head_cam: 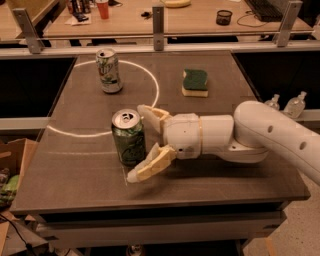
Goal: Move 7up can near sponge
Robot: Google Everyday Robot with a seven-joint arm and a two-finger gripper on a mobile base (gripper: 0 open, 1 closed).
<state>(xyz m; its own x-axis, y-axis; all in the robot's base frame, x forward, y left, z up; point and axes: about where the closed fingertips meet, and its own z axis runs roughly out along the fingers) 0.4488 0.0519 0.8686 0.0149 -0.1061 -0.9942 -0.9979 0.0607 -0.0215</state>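
- While I'm standing here by the robot, going by the one camera view, the 7up can [129, 139] is standing upright on the dark table [75, 167]. It's toward the front left, right by the white circle line [156, 85] marked on the top.
- The gripper [136, 142] is hanging low over the table right at that can. The chunky white arm [280, 132] is stretching across from the right side.
- Its two tan fingers [154, 114] are standing wide apart, not clamping anything. One is poking out behind the can near its silver top, and the other is angling down in front toward the can's base.
- So the can is sitting partly in the gap between them. Whether either finger is actually touching it, I can't tell.
- The sponge [195, 82] is lying flat, green side up, toward the back right of the table. It's well apart from the 7up can and outside the circle.
- A paler can [109, 71] is standing upright at the back left, inside the circle.
- Past the table's right edge, two small clear bottles [272, 102] are standing side by side.
- Down at the left, a cardboard box [12, 150] is sitting on the floor.
- Behind the table, a red cup [102, 9] is sitting on a wooden desk [190, 20].
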